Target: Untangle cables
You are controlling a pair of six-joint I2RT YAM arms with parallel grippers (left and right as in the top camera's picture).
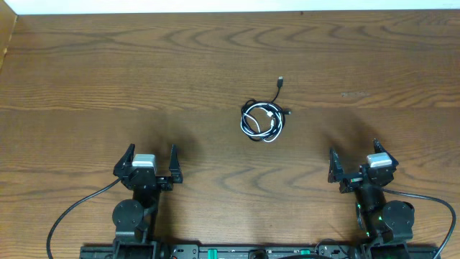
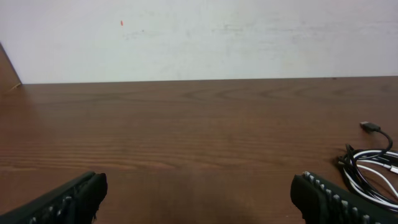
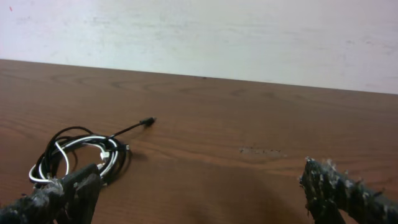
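Observation:
A black cable (image 1: 253,108) and a white cable (image 1: 260,121) lie coiled together in one small bundle at the table's middle. A black plug end (image 1: 279,81) sticks out behind it. The bundle shows at the right edge of the left wrist view (image 2: 367,165) and at the left of the right wrist view (image 3: 78,152). My left gripper (image 1: 151,164) is open and empty near the front left, well short of the bundle; its jaws also show in its own wrist view (image 2: 199,196). My right gripper (image 1: 354,164) is open and empty at the front right, seen also from its wrist (image 3: 202,190).
The wooden table (image 1: 108,79) runs back to a white wall (image 2: 199,37). The thick black wires (image 1: 72,212) of the arms trail along the front edge by the arm bases.

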